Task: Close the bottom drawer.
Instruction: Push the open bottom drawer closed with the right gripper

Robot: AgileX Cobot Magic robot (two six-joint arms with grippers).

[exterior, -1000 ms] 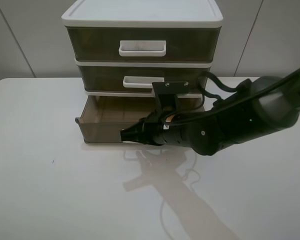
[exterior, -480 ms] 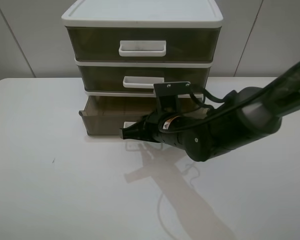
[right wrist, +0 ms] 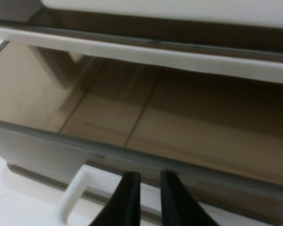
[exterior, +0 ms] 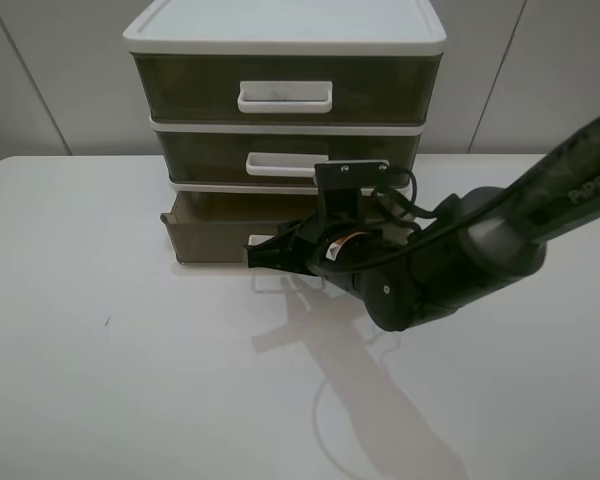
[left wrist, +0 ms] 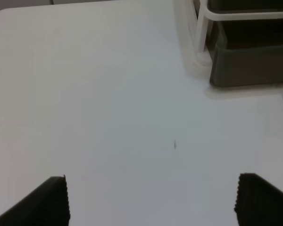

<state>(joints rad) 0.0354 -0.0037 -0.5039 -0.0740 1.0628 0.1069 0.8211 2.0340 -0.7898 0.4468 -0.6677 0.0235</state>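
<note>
The left gripper (left wrist: 151, 202) hangs over bare table (left wrist: 108, 94), jaws spread wide, well apart from the bottom drawer (exterior: 215, 235). In the high view, that drawer juts partly out of the unit, front edge running 9 to 3. The right gripper (exterior: 263, 253) is nearer. Its jaws are pinched nearly together on nothing, at the drawer front beside the white handle (right wrist: 73, 195); the closing push likely runs toward 12.

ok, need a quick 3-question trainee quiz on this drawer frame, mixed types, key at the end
1. True or false: the bottom drawer is fully shut.
2. Which arm's tool is at that drawer's handle? A left, B right, C neither.
3. Fill in: the drawer unit has ___ tiers.

Key: 1 false, it is partly open. 2 B, the right tool. 3 three.
</note>
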